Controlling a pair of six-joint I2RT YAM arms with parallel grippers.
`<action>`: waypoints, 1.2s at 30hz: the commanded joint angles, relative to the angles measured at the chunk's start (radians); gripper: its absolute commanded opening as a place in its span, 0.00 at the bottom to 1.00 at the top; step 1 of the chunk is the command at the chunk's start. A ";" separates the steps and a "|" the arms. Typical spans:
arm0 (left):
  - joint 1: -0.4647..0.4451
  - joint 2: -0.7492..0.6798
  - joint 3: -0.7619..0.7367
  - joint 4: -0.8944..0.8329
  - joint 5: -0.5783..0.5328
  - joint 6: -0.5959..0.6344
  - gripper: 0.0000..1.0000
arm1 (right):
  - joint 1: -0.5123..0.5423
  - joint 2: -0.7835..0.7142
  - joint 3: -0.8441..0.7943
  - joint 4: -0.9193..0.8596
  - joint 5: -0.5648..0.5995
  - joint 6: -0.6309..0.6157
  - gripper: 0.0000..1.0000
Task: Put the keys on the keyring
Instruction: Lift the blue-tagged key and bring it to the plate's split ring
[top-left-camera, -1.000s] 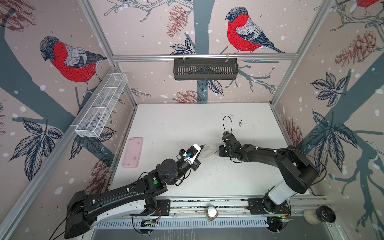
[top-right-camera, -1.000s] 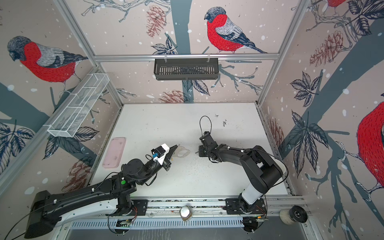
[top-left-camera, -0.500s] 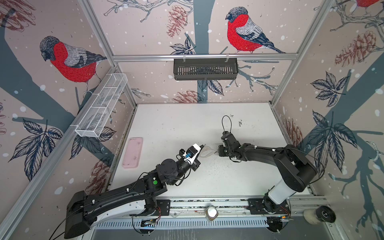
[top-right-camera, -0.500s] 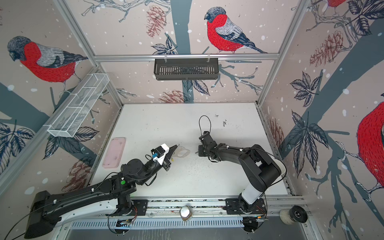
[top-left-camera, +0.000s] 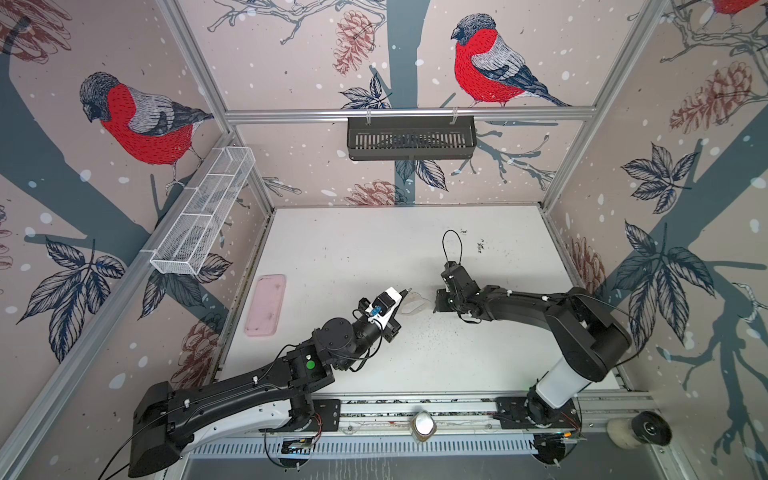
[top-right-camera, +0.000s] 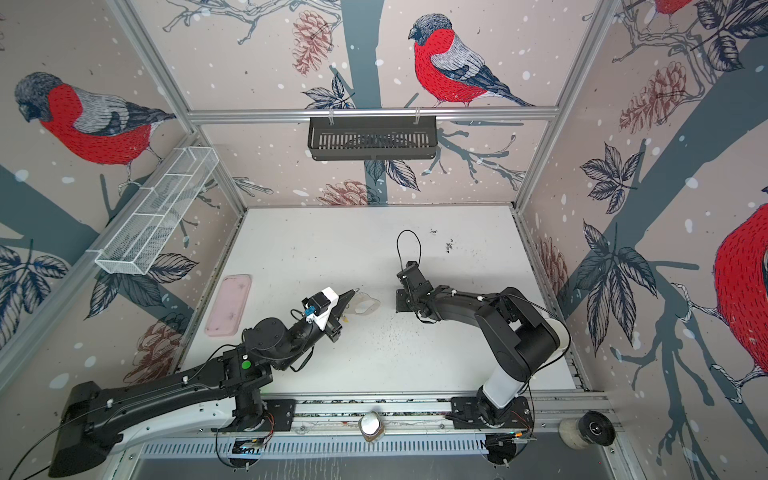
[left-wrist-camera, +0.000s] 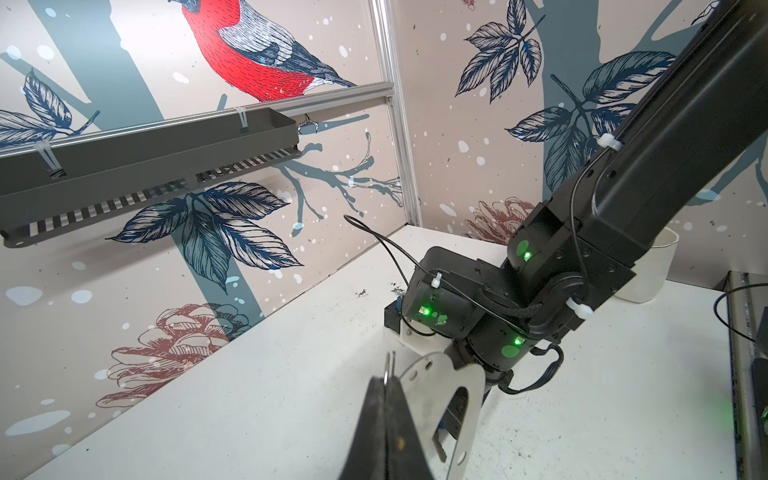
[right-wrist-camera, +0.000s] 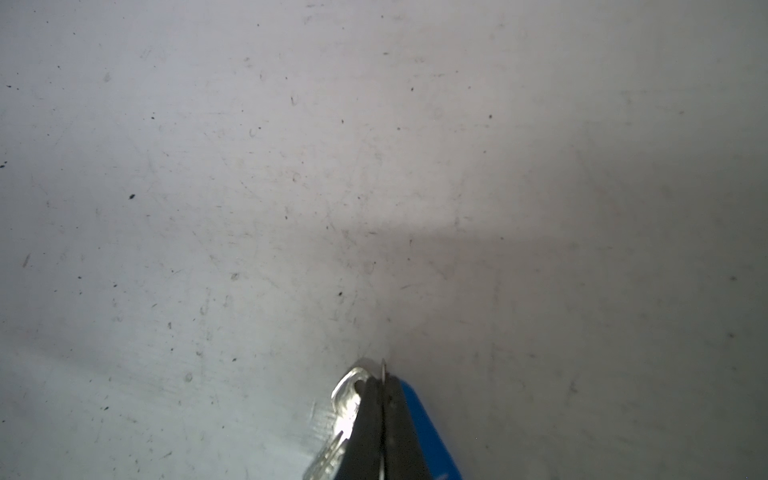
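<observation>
My left gripper is shut on a little metal ring at the edge of the keyring, a flat grey oval plate with a big cutout, held tilted above the table. In both top views the keyring hangs between the left gripper and the right gripper. The right gripper is shut on the thin ring of a key, just over the table. The silver key lies on one side of its fingers and the blue tag on the other.
A pink tray lies by the left wall. A black slotted basket hangs on the back wall and a white mesh basket on the left wall. A black cable loop rises behind the right wrist.
The right gripper's jaws have closed on the key's ring. Both arms stay almost where they were.
</observation>
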 joint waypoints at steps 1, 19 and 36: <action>-0.002 -0.003 0.003 0.027 0.007 0.001 0.00 | 0.003 -0.014 0.004 -0.010 0.029 -0.015 0.00; -0.003 -0.013 0.021 -0.043 0.201 0.077 0.00 | 0.020 -0.667 -0.019 -0.090 -0.305 -0.488 0.00; -0.005 -0.025 0.029 -0.062 0.297 0.113 0.00 | 0.062 -0.851 -0.060 -0.032 -0.703 -0.534 0.00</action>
